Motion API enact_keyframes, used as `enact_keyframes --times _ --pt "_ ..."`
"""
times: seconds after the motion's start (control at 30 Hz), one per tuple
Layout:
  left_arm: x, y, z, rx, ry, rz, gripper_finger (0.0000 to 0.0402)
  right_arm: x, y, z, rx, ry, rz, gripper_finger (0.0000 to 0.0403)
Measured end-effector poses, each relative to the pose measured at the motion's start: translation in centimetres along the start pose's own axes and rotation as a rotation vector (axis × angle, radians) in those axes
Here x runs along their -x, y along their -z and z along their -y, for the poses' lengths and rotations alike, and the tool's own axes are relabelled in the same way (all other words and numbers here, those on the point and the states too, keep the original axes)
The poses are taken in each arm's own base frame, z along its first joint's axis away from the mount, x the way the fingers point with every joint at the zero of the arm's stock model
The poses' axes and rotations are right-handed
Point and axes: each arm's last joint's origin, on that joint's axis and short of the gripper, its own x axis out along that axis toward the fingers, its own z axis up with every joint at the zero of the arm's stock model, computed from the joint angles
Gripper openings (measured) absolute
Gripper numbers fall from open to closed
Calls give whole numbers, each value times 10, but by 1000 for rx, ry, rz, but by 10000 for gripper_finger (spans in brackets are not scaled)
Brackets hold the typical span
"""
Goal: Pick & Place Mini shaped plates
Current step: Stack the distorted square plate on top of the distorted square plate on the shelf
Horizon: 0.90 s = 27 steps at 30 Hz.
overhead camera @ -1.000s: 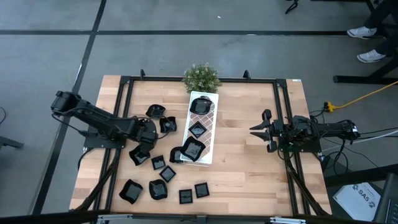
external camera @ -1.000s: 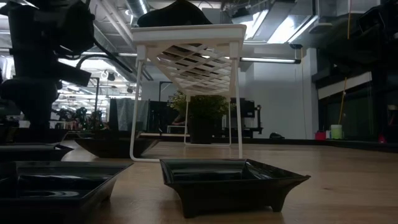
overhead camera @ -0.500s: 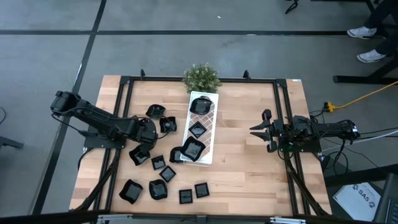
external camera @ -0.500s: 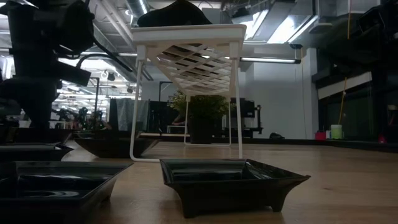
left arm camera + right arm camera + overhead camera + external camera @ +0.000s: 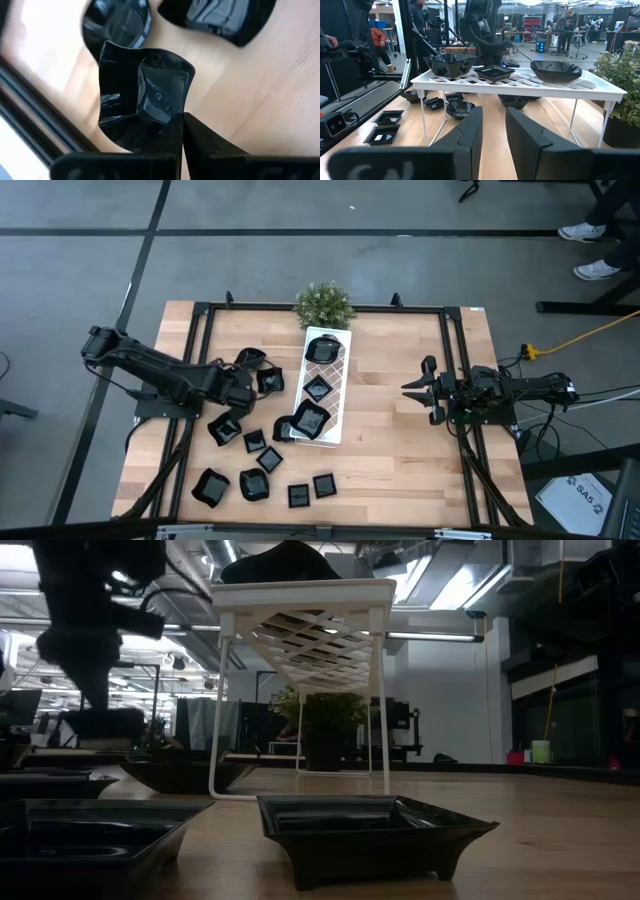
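My left gripper (image 5: pixel 182 131) is shut on a small glossy black wavy-edged plate (image 5: pixel 145 90), which it holds above the table's left part. The low view shows this plate (image 5: pixel 100 725) hanging under the gripper (image 5: pixel 98 690). Several more mini black plates (image 5: pixel 254 442) lie flat on the wood near the left arm (image 5: pixel 170 378). Three others (image 5: pixel 317 389) sit on the white lattice tray (image 5: pixel 340 375), which stands on thin legs. My right gripper (image 5: pixel 425 390) waits at the table's right, open, nothing between its fingers. My left gripper pinches the plate's raised rim (image 5: pixel 167 122) between its two fingers, at the edge nearest the wrist. The fingers come from above, pointing down. The plate hangs below them, roughly level and clear of the table.
A small potted plant (image 5: pixel 323 304) stands at the tray's far end. Black frame rails (image 5: pixel 452 360) run along the table's sides. Two black plates (image 5: pixel 117 22) lie just beyond the held one. Bare wood lies between the tray and my right gripper.
My left gripper has risen and moved a little toward the table's far edge, taking the wavy-edged plate up off the table. In the low view it stood low among the plates before and now hangs higher, with the plate beneath it.
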Motion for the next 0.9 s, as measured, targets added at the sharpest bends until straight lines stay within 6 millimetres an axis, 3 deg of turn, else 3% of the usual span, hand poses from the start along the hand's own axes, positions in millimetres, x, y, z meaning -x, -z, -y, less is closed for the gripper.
enact_keyframes --times 0.47,0.7,0.9 --pt "59 -30 -3 -71 36 243 1 0 0 0 0 0 0 85" --pt "93 -41 -2 -225 20 406 1 0 0 0 0 0 0 85" --pt "109 -48 5 -435 31 525 1 0 0 0 0 0 0 85"
